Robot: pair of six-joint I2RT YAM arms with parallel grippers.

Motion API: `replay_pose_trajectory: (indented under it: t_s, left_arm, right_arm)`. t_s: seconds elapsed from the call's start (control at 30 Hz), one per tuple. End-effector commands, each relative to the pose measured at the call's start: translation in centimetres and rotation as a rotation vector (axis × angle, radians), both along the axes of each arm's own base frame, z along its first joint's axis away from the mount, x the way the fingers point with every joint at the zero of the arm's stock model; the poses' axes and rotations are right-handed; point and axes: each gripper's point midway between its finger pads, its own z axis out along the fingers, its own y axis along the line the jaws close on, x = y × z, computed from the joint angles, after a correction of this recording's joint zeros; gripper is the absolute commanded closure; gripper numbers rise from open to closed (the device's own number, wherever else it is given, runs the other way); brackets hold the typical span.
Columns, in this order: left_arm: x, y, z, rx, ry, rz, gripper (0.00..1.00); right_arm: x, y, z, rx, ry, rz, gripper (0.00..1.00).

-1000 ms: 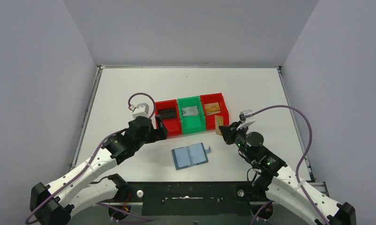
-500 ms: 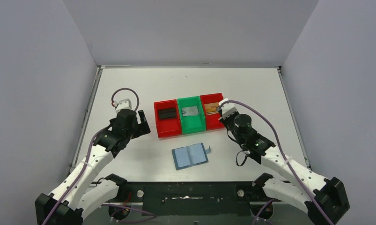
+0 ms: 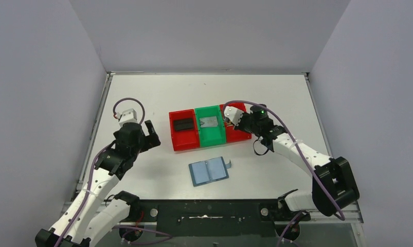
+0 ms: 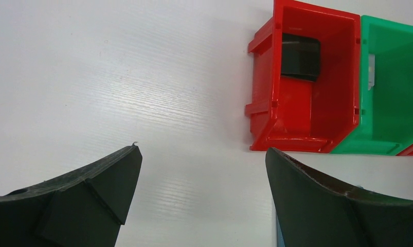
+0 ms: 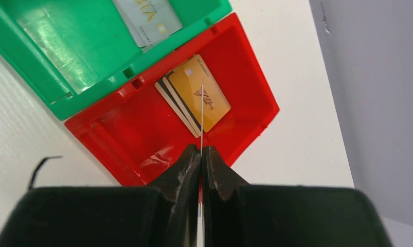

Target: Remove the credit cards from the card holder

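The right gripper [image 5: 201, 149] pinches a thin card [image 5: 201, 103] edge-on above the red bin [image 5: 142, 139] right of the green bin [image 3: 212, 137].
The left gripper [image 4: 201, 152] hangs wide open, well left of the green bin; the card holder [image 3: 209, 171] lies unfolded just in front of it.

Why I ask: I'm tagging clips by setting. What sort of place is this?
Probably a lab robot test cell: plain grey walls box in a white table, with two robot arms at its edge.

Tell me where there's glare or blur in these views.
Left wrist: a soft sheen streaks the white table. Right wrist: glare on the green bin floor, the near fingers slightly soft, the pinched credit card just a thin line. Top external: even, sharp.
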Motion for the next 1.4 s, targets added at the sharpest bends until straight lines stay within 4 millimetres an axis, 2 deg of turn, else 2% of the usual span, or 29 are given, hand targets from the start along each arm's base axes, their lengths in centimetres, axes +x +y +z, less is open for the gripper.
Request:
replay_pose_trajectory:
  t_s: [0.0, 0.2, 0.47, 0.77, 1.23, 1.37]
  left_arm:
    - [0.7, -0.2, 1.4, -0.014, -0.065, -0.008, 0.06]
    - [0.6, -0.4, 1.4, -0.02, -0.065, -0.02, 0.06]
    - [0.5, -0.8, 1.6, -0.035, -0.075, -0.046, 0.06]
    - [0.6, -1.5, 1.4, -0.047, -0.068, -0.084, 0.06]
    - [0.7, -1.4, 1.1, -0.036, -0.056, -0.081, 0.06]
    - [0.8, -1.5, 1.1, -0.033, -0.054, -0.082, 0.06]
  right_arm:
    - [1.8, 1.0, 1.8, -0.093, -0.099, 0.137, 1.0]
    - [3.3, 0.4, 1.9, -0.141, -0.192, 0.158, 1.0]
    - [4.4, 0.9, 0.2, -0.21, -0.139, 0.238, 0.98]
    - [6.5, 1.2, -1.5, -0.281, -0.114, 0.28, 0.98]
    - [9.4, 1.8, -4.6, -0.348, -0.077, 0.316, 0.91]
    - [10.1, 2.1, -4.9, -0.35, -0.084, 0.317, 0.9]
